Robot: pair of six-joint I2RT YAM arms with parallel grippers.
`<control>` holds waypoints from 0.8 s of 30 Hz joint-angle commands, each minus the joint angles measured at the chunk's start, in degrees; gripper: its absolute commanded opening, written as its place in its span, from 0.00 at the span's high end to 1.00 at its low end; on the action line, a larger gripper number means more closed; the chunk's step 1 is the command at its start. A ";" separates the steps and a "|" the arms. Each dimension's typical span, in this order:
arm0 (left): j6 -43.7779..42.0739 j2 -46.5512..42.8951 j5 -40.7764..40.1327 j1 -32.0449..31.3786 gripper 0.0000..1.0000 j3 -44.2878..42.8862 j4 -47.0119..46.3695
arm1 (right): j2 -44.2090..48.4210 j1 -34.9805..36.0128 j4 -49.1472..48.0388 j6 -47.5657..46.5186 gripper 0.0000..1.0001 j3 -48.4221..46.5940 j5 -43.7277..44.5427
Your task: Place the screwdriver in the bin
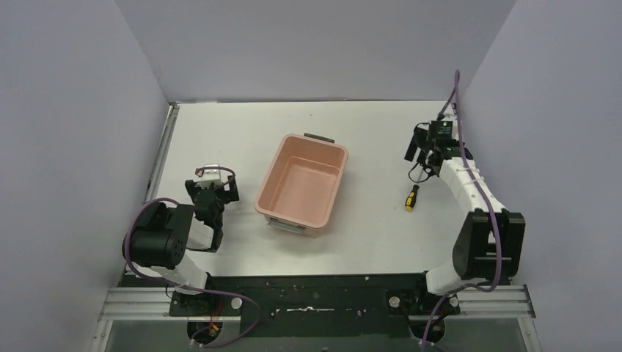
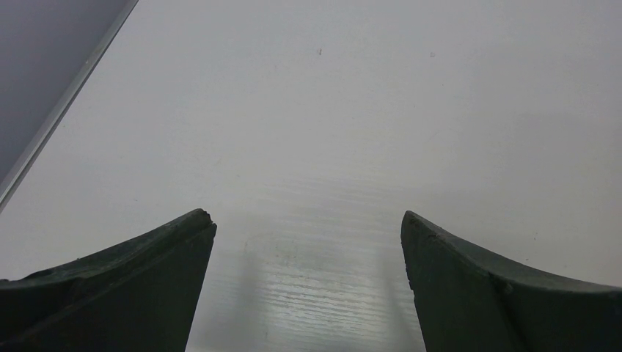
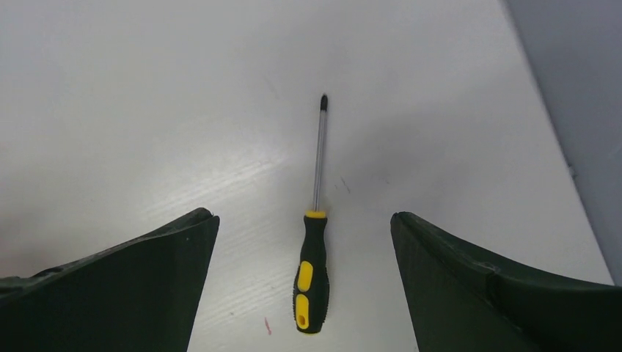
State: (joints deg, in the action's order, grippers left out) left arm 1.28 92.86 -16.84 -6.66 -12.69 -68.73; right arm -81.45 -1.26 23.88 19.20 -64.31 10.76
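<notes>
The screwdriver [image 1: 412,196] lies flat on the white table, to the right of the bin, its yellow-and-black handle nearest the arm bases. The salmon-pink bin [image 1: 273,198] stands empty at mid table. My right gripper [image 1: 416,155] hovers over the table just beyond the screwdriver, open. In the right wrist view the screwdriver [image 3: 311,275] lies lengthwise between my spread fingers [image 3: 147,279], shaft pointing away, touching neither. That gripper [image 3: 304,216] holds nothing. My left gripper [image 1: 213,188] rests left of the bin, open and empty [image 2: 308,216], over bare table.
Grey walls enclose the table on three sides; the right wall [image 3: 579,88] runs close to the screwdriver. A metal rail [image 2: 59,110] edges the table on the left. A dark handle clip [image 1: 319,138] sits on the bin's far end.
</notes>
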 commanded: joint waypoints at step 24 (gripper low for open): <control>0.31 -0.54 0.59 0.33 0.03 -1.37 -1.67 | -14.85 -3.54 26.10 -2.77 1.00 -15.48 -9.67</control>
State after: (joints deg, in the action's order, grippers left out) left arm 1.28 92.86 -16.64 -6.66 -12.71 -68.73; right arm -102.67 -4.56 39.13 15.68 -68.88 0.34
